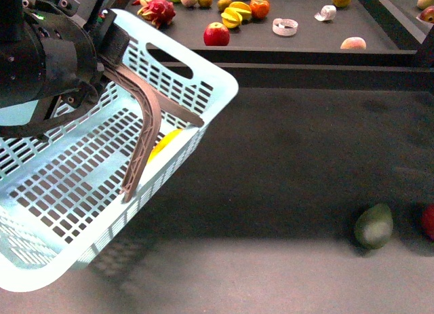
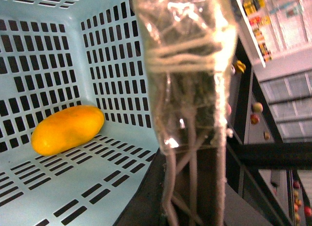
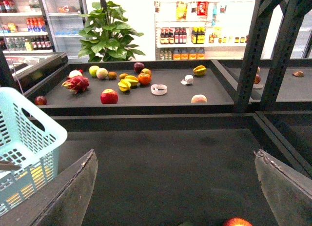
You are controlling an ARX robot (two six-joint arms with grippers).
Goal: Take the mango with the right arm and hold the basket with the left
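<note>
The yellow mango [image 2: 68, 129] lies inside the light-blue slotted basket [image 1: 203, 73], against its wall; in the front view it shows as a yellow patch [image 1: 166, 142] through the slots. My left gripper [image 1: 154, 139] is shut on the basket's wall, one brown finger [image 1: 146, 124] curving down inside it. The left wrist view shows that gripper [image 2: 192, 206] close up beside the basket floor [image 2: 73, 187]. My right gripper [image 3: 178, 187] hangs open over the dark table with nothing between its fingers, and the basket [image 3: 29, 138] sits off to its side.
A dark-green fruit [image 1: 373, 225] and a red fruit [image 1: 428, 221] lie on the table at the front right. A raised shelf behind holds a red apple [image 1: 216, 34], a dragon fruit [image 1: 158, 11], a tape roll [image 1: 285, 26] and other fruit. A dark metal post [image 3: 251, 50] stands nearby.
</note>
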